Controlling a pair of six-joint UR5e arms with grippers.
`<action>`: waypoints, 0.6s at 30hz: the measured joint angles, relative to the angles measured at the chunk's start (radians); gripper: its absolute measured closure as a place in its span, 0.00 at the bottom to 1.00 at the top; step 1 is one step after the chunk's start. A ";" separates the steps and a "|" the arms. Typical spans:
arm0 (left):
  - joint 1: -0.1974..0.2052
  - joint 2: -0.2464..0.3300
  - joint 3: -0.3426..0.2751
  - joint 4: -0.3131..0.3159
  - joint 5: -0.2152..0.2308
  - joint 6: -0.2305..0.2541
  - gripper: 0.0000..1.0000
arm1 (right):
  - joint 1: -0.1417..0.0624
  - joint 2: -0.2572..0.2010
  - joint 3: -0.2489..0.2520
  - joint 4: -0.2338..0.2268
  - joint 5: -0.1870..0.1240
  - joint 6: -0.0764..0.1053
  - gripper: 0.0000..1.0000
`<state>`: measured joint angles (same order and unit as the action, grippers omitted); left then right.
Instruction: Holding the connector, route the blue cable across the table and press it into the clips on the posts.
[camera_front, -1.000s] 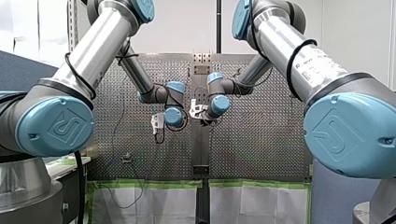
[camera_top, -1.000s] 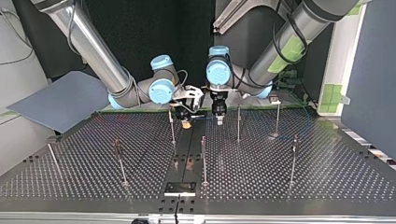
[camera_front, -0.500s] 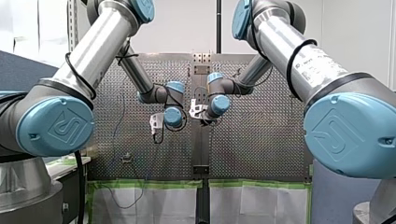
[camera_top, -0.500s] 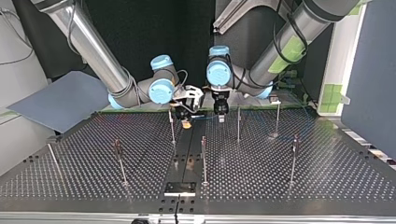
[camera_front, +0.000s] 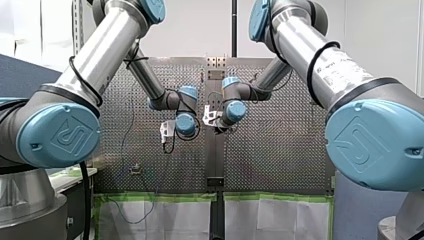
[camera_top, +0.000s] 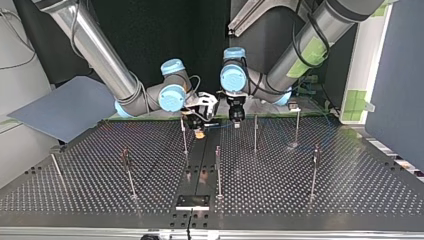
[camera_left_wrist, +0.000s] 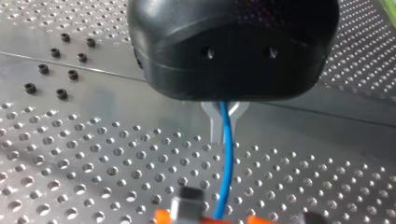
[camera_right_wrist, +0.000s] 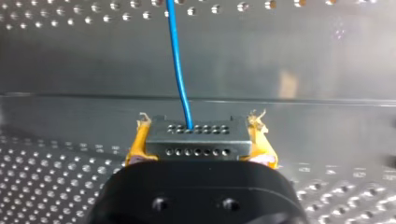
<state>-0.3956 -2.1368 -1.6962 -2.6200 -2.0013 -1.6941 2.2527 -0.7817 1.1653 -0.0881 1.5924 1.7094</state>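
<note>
The grey connector (camera_right_wrist: 196, 145) sits between the yellow pads (camera_right_wrist: 140, 142) of my right gripper (camera_right_wrist: 196, 133), which is shut on it. The blue cable (camera_right_wrist: 180, 70) leaves the connector's top and runs ahead over the table. In the left wrist view, my left gripper (camera_left_wrist: 224, 133) has its metal fingers (camera_left_wrist: 213, 122) shut on the blue cable (camera_left_wrist: 227, 172). That cable leads on to the connector (camera_left_wrist: 189, 207) a short way ahead. In the top view, my right gripper (camera_top: 199, 129) and my left gripper (camera_top: 235, 123) hang side by side near the table's far edge.
Several thin posts stand on the perforated table (camera_top: 300, 190). One post (camera_top: 184, 135) is beside my right gripper, one (camera_top: 255, 131) beside my left, and another (camera_top: 218, 170) nearer the camera. A dark plate (camera_top: 192, 201) lies at the near edge.
My left gripper's fingers have closed and it has risen slightly over the table. My right gripper, still holding the connector, has barely shifted.
</note>
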 joint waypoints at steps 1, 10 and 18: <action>-0.001 0.003 0.000 -0.005 0.000 0.000 1.00 | 0.000 -0.005 0.000 0.001 0.000 -0.001 1.00; -0.011 0.063 -0.001 -0.068 -0.001 0.001 1.00 | 0.007 -0.074 0.003 0.043 0.002 0.000 1.00; -0.029 0.127 -0.001 -0.133 -0.003 0.003 1.00 | 0.004 -0.144 0.054 0.074 0.010 0.013 1.00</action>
<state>-0.4243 -2.0093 -1.6977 -2.7526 -2.0045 -1.6914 2.2562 -0.9253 1.2192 -0.0139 1.6024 1.7221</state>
